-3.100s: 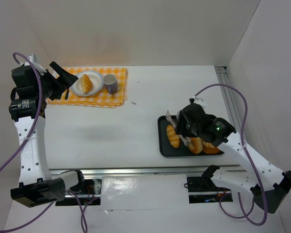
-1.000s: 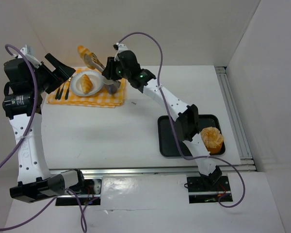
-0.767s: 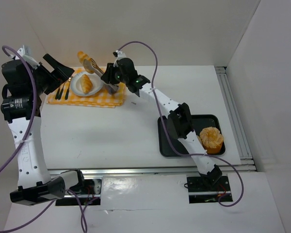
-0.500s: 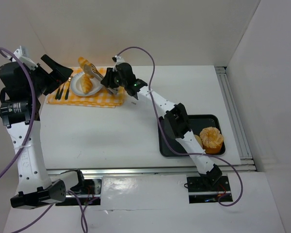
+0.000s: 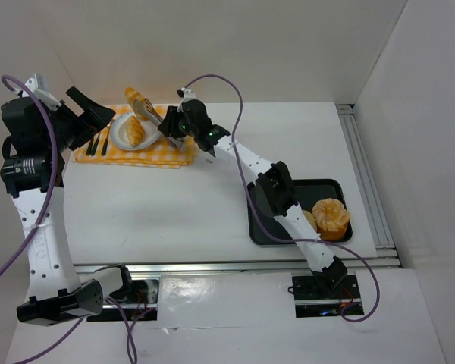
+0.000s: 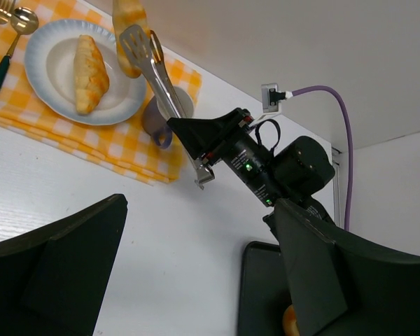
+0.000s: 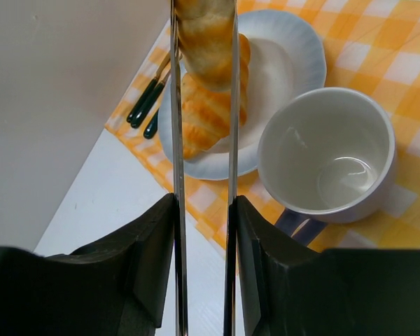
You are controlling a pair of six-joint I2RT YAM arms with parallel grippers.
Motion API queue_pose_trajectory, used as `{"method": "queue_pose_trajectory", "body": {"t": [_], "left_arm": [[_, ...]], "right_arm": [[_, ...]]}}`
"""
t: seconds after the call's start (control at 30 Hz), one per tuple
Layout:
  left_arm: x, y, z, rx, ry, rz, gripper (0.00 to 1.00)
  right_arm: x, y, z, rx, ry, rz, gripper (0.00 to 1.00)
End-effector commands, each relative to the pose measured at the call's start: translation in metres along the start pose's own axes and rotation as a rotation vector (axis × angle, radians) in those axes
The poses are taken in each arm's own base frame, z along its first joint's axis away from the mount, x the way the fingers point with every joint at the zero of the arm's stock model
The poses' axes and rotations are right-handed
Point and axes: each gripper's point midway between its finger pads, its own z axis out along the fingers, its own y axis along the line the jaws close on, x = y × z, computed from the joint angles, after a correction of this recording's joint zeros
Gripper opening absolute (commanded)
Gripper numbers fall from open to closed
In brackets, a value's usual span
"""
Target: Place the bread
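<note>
Golden-brown bread (image 7: 204,35) sits pinched in metal tongs (image 6: 157,73), hanging over the white plate (image 7: 294,56) where another roll (image 7: 196,119) lies. Our right claw (image 7: 204,206) is clamped on the tongs' handles; our left claw (image 5: 98,117) gapes, holding nothing. Only the left wrist view shows us the fork (image 6: 0,8) and spoon (image 6: 24,21) heads; the right wrist view looks into the mug (image 7: 329,150).

bread (image 7: 204,31) golden-brown | plate (image 7: 287,63) white | cloth (image 7: 406,56) yellow-white check | mug (image 7: 327,154) lilac (white inside) | cutlery handles (image 7: 144,105) perhaps green
</note>
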Motion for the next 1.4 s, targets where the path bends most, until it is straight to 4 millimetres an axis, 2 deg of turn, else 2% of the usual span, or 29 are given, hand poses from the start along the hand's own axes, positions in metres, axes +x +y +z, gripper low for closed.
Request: {"method": "queue_pose_trajectory", "body": {"t": [0.0, 0.1, 0.23, 0.33, 0.43, 0.47, 0.5, 0.63, 1.03, 1.07, 1.13, 1.17, 1.23, 1.37], "left_arm": [[-0.007, -0.006, -0.001, 0.032, -0.022, 0.031, 1.00], [-0.007, -0.006, -0.001, 0.032, -0.022, 0.031, 1.00], [-0.007, -0.006, -0.001, 0.032, -0.022, 0.031, 1.00], [-0.007, -0.006, -0.001, 0.032, -0.022, 0.031, 1.00], [-0.007, -0.006, -0.001, 0.032, -0.022, 0.031, 1.00], [-0.007, -0.006, -0.001, 0.032, -0.022, 0.031, 1.00], [-0.007, -0.006, -0.001, 0.032, -0.022, 0.031, 1.00], [-0.007, -0.006, -0.001, 0.032, -0.022, 0.031, 1.00], [-0.008, -0.004, 0.000, 0.024, -0.027, 0.040, 1.00], [-0.008, -0.004, 0.000, 0.024, -0.027, 0.040, 1.00], [-0.008, -0.004, 0.000, 0.024, -0.027, 0.040, 1.00], [-0.008, -0.004, 0.000, 0.024, -0.027, 0.040, 1.00], [-0.008, -0.004, 0.000, 0.024, -0.027, 0.040, 1.00], [-0.008, -0.004, 0.000, 0.024, -0.027, 0.040, 1.00]], "right_arm": [[-0.015, 0.017, 0.006, -0.050, -0.087, 0.004, 0.43], [-0.015, 0.017, 0.006, -0.050, -0.087, 0.004, 0.46], [-0.003, 0.019, 0.007, -0.056, -0.062, 0.004, 0.49], [-0.003, 0.019, 0.007, -0.056, -0.062, 0.004, 0.50], [0.000, 0.018, 0.007, -0.053, -0.057, 0.005, 0.56], [-0.006, 0.020, 0.005, -0.050, -0.069, 0.004, 0.56], [-0.002, 0.026, 0.005, -0.057, -0.064, 0.002, 0.56], [-0.002, 0.026, 0.005, -0.057, -0.064, 0.012, 0.59], [-0.002, 0.026, 0.005, -0.057, -0.064, 0.012, 0.59], [-0.008, 0.030, 0.002, -0.063, -0.073, 0.010, 0.59], [-0.005, 0.036, 0.003, -0.071, -0.068, 0.009, 0.59], [-0.012, 0.040, 0.000, -0.077, -0.079, -0.002, 0.59], [-0.012, 0.042, -0.003, -0.086, -0.073, -0.002, 0.59], [-0.050, 0.067, -0.023, -0.118, -0.126, -0.018, 0.59]]}}
